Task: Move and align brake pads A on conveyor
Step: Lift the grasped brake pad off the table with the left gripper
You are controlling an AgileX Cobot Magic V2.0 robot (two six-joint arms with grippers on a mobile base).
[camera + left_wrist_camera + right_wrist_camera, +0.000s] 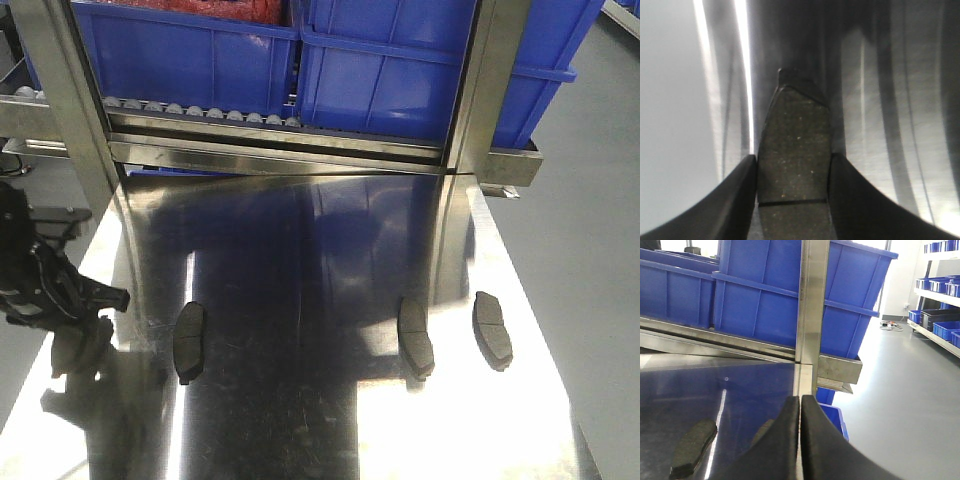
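Observation:
Three brake pads A lie on the shiny steel table: one at the left (190, 340), two close together at the right (416, 335) (492, 328). Another dark-grey pad (794, 125) with its centre groove sits lengthwise between the black fingers (735, 200) of my left gripper (792, 157), which is shut on it near the table's left edge. The left arm (40, 285) shows at the far left of the front view. My right gripper (801, 405) is shut with nothing in it, above the table's right side, with a pad (692, 447) to its lower left. The conveyor is at the table's far edge.
A steel rack with rollers (200, 108) and upright posts (470, 90) stands at the table's far edge, carrying large blue bins (400, 60). Grey floor (590, 200) lies beyond the table's right and left edges. More blue bins on shelves (940, 290) stand far right.

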